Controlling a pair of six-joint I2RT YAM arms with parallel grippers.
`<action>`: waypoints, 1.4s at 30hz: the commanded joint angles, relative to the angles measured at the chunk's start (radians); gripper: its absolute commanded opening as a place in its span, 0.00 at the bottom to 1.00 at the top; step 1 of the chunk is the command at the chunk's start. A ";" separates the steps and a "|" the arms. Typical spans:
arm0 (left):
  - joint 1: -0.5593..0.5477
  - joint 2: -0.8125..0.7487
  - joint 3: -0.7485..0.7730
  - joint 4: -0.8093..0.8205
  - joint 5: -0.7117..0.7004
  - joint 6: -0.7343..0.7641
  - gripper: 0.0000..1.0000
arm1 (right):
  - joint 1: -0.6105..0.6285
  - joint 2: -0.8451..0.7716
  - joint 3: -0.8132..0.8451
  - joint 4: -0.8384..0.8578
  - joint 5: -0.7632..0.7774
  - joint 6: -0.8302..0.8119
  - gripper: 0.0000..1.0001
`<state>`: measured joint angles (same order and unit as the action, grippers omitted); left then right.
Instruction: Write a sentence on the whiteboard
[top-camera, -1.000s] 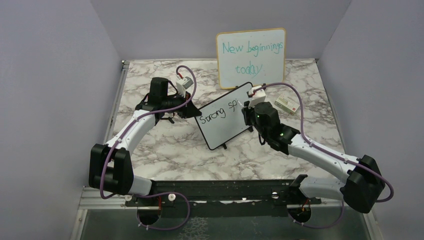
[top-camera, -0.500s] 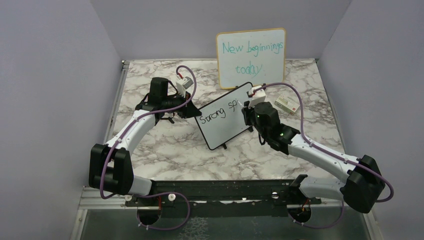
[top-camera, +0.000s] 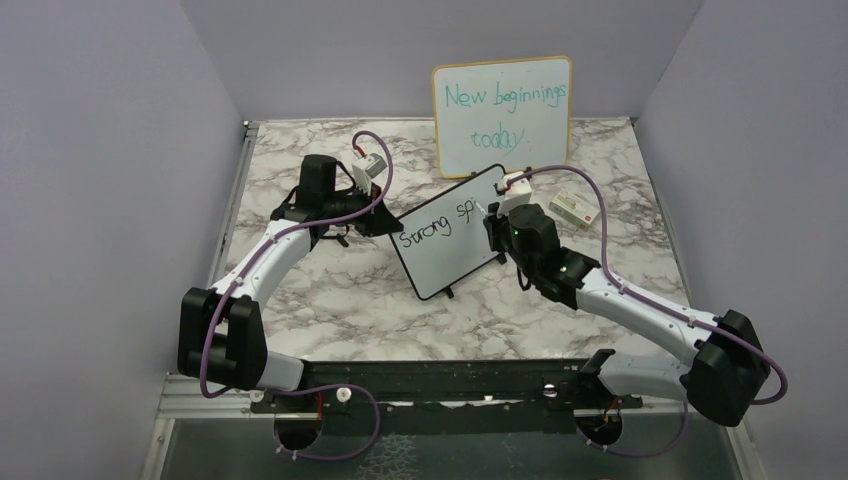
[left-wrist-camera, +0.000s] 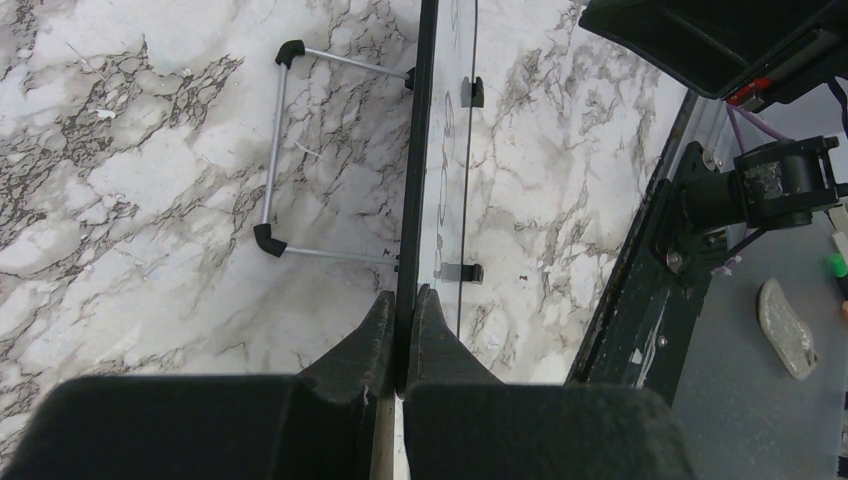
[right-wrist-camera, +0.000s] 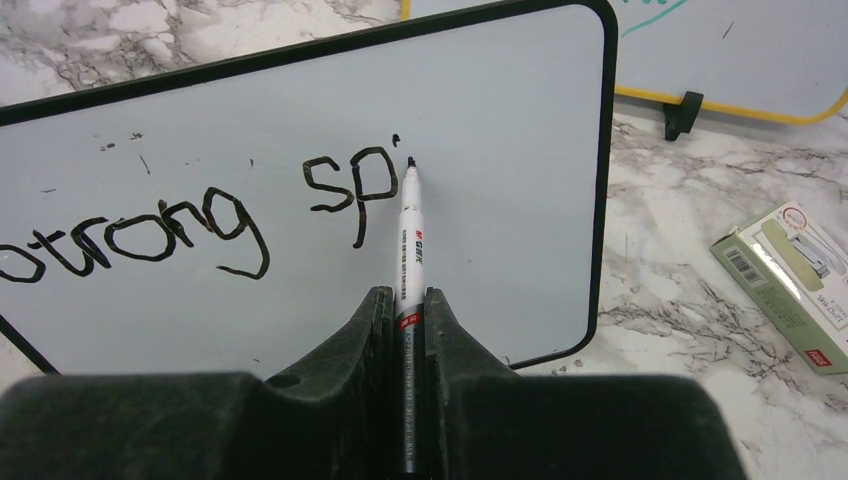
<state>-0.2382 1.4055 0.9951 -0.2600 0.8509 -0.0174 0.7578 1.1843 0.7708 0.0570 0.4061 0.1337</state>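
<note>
The small black-framed whiteboard (top-camera: 447, 243) stands tilted mid-table with black writing "Strong sp" and a dot. My left gripper (top-camera: 383, 222) is shut on its left edge; in the left wrist view the board (left-wrist-camera: 417, 150) runs edge-on between the fingers of that gripper (left-wrist-camera: 401, 300). My right gripper (top-camera: 490, 215) is shut on a white marker (right-wrist-camera: 410, 240). The marker's black tip touches the whiteboard (right-wrist-camera: 500, 120) just right of the "p", below the dot. In the right wrist view the gripper (right-wrist-camera: 404, 298) holds the marker pointing up at the board.
A larger wood-framed board (top-camera: 503, 115) with teal writing "New beginnings today" stands at the back, also in the right wrist view (right-wrist-camera: 720, 55). A small green-and-white box (top-camera: 570, 209) lies right of the boards (right-wrist-camera: 790, 270). A wire stand (left-wrist-camera: 275, 150) props the small board from behind.
</note>
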 joint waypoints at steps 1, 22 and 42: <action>-0.026 0.059 -0.041 -0.120 -0.184 0.083 0.00 | 0.001 0.008 -0.002 -0.051 0.008 0.028 0.01; -0.026 0.056 -0.041 -0.122 -0.187 0.083 0.00 | 0.000 -0.033 -0.016 -0.068 0.032 0.034 0.00; -0.026 0.056 -0.041 -0.125 -0.191 0.085 0.00 | 0.000 -0.025 0.005 0.050 0.056 -0.014 0.00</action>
<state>-0.2409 1.4055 0.9985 -0.2657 0.8455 -0.0170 0.7578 1.1408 0.7597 0.0654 0.4587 0.1349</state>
